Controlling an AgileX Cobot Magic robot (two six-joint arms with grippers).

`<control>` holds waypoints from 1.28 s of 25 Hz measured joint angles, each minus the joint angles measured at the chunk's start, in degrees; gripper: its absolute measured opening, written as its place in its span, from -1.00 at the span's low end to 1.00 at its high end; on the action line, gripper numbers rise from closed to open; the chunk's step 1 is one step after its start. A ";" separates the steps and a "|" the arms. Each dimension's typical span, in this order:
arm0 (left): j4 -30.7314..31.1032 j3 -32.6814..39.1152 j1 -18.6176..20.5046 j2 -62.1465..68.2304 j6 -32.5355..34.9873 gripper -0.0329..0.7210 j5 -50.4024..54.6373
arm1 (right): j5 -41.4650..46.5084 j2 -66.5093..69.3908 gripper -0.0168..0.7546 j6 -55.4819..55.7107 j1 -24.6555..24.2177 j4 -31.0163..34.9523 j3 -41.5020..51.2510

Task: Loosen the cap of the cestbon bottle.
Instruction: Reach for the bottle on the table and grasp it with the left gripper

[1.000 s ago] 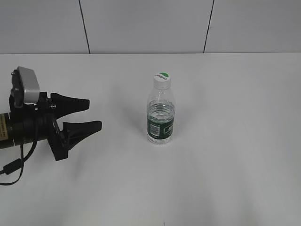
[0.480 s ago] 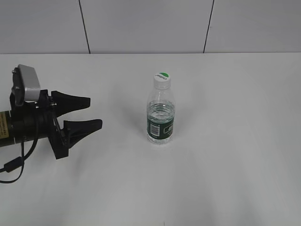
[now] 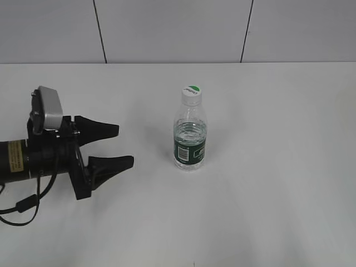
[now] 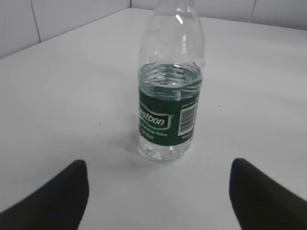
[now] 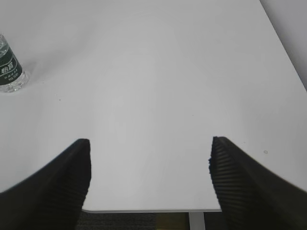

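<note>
The cestbon bottle (image 3: 190, 139) stands upright mid-table, clear with a dark green label and water up to its shoulder. Its white cap (image 3: 191, 93) with a green mark is on the neck. My left gripper (image 3: 125, 146) is open and empty, pointing at the bottle from the left with a gap between them. In the left wrist view the bottle (image 4: 169, 96) stands ahead between the open jaws (image 4: 158, 191), its cap cut off by the frame top. My right gripper (image 5: 148, 167) is open and empty over the table's edge; the bottle (image 5: 9, 72) sits far left there.
The white table (image 3: 278, 167) runs back to a pale panelled wall (image 3: 167, 28). In the right wrist view the table's near edge (image 5: 153, 210) and right edge show, with dark floor below.
My left arm has moved right and slightly down toward the bottle, jaws still open. The bottle has not moved.
</note>
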 joint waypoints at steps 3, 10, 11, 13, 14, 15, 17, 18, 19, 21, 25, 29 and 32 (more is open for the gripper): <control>-0.06 -1.19 -2.35 1.11 0.00 0.54 0.00 | 0.00 0.00 0.57 0.00 0.00 0.00 0.00; -0.20 -4.52 -5.29 2.83 -0.13 0.54 0.00 | 0.00 0.00 0.57 0.00 0.00 0.00 0.00; -0.20 -4.89 -5.53 2.98 -0.13 0.54 -0.05 | 0.00 0.00 0.57 0.00 0.00 0.00 0.00; -0.26 -5.37 -5.95 3.11 -0.13 0.54 0.09 | 0.00 0.00 0.57 0.00 0.00 0.00 0.00; -0.26 -5.70 -6.15 3.11 -0.13 0.54 0.25 | 0.00 0.00 0.57 0.00 0.00 0.00 0.00; -0.26 -6.03 -6.34 3.11 -0.13 0.54 0.51 | 0.00 0.00 0.57 0.00 0.00 0.00 0.00; -0.26 -6.79 -6.70 3.11 -0.13 0.54 0.90 | 0.00 0.00 0.57 0.00 0.00 0.00 0.00; -0.21 -7.26 -6.96 3.11 -0.13 0.54 1.10 | 0.00 0.00 0.57 0.00 0.00 0.00 0.00; -0.21 -7.66 -7.29 3.11 -0.13 0.54 1.28 | 0.00 0.00 0.57 0.00 0.00 0.00 0.00; -0.21 -8.60 -7.88 3.16 -0.13 0.54 2.39 | 0.00 0.00 0.57 0.00 0.00 0.00 0.00; -0.39 -9.27 -9.10 3.16 -0.42 0.54 5.19 | 0.00 0.00 0.57 0.00 0.00 0.00 0.00; -0.47 -9.99 -10.25 3.77 -0.78 0.54 5.65 | 0.00 0.00 0.57 0.00 0.00 0.00 0.00; -0.42 -11.16 -11.30 5.36 -2.06 0.54 5.77 | 0.00 0.00 0.57 0.00 0.00 0.00 0.00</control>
